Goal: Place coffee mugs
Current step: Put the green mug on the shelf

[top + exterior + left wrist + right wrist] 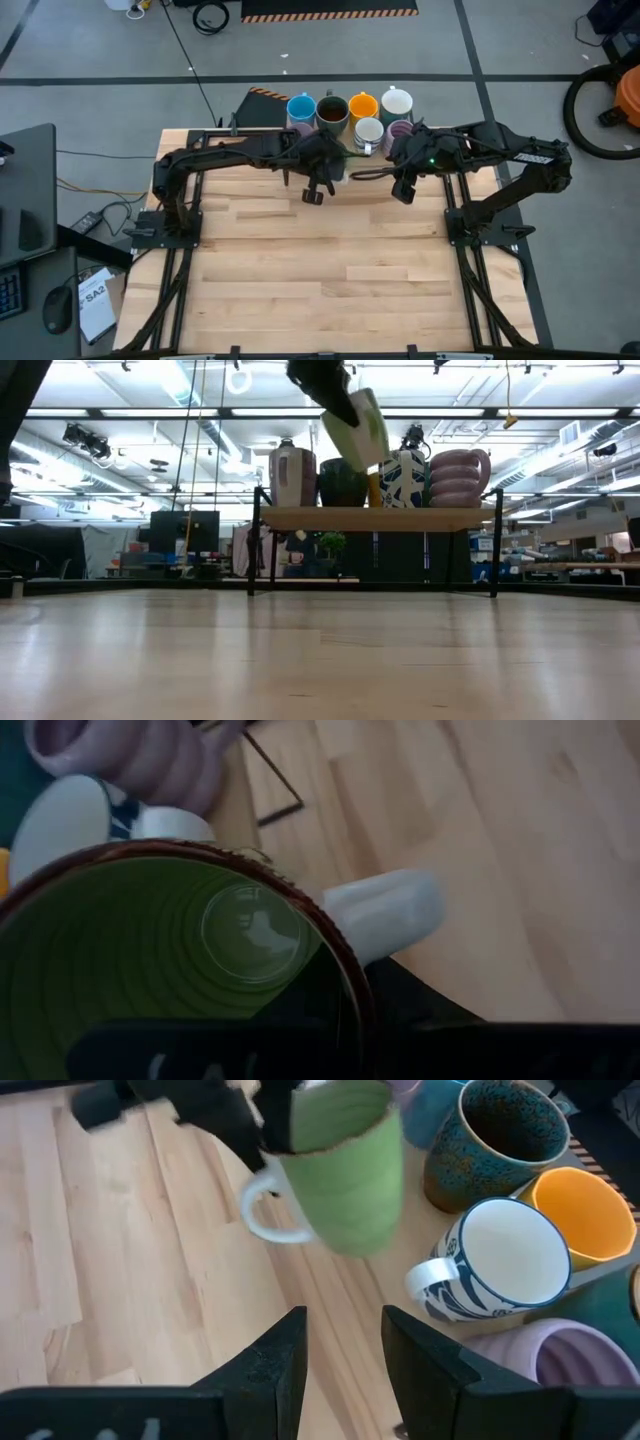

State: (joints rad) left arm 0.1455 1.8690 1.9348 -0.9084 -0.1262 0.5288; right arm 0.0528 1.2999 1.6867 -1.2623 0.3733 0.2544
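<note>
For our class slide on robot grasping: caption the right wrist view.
Left gripper carries a green mug beside clustered mugs; right gripper waits open.

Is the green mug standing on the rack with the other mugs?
No, the left pincer holds the green mug tilted in the air.

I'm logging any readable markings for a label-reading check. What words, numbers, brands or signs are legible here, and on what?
"SA2": on the white paper or booklet lying on the floor left of the table, high view; only partly legible.
Pale marks on the left gripper's dark body, left wrist view: too blurred to read.
Mugs, including the green mug and the blue-patterned white mug: no lettering visible.
</note>
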